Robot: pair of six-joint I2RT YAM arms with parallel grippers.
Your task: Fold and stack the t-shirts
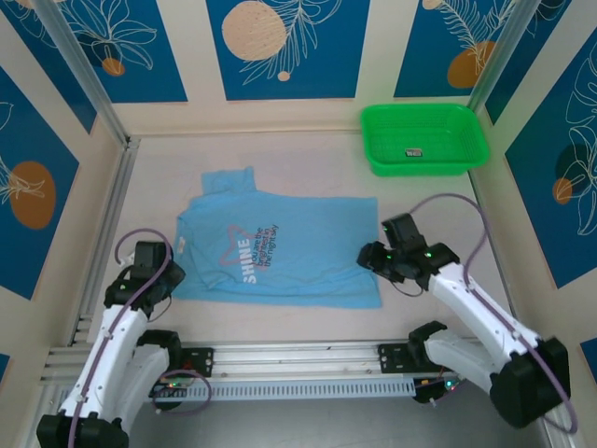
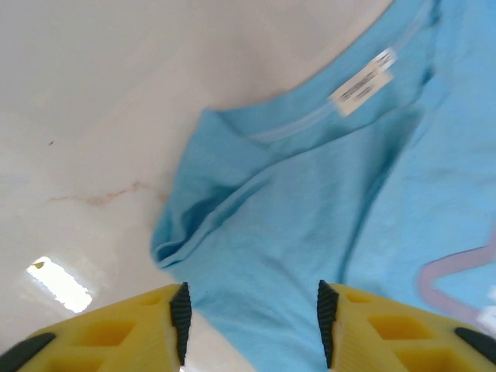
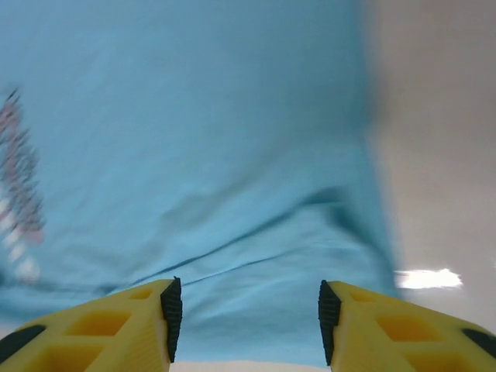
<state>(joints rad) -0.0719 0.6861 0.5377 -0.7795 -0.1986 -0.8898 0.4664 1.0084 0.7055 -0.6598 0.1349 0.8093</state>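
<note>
- Two-finger left gripper (image 1: pixel 160 271): sits at the left end of the t-shirt (image 1: pixel 289 252), near the collar. In the left wrist view its jaws stand apart, with the blue cloth lying loose on the table (image 1: pixel 280 149) below them. Nothing is pinched.
- Collar (image 2: pixel 302 120) and label (image 2: pixel 360 85): both face up. The shoulder just near of the collar is doubled over in a soft, uneven fold.
- T-shirt, body: lies lengthwise across the middle of the table, collar left, hem right, lettering (image 1: pixel 252 254) up. One sleeve (image 1: pixel 233 182) projects toward the far side. The near edge runs straight with no sleeve showing, so the near side is judged already folded in.
- Right gripper (image 1: pixel 373 257): sits at the hem, on the right end of the shirt. In the right wrist view the jaws are apart over flat cloth with one shallow crease; nothing is clamped.
- Basket (image 1: pixel 420 109): green, at the far right, well apart from the shirt.
- Progress, as a judgement: early stage. Remaining: fold in the far sleeve and side, fold the length, then stack. No folded shirt is visible as a stack base.
</note>
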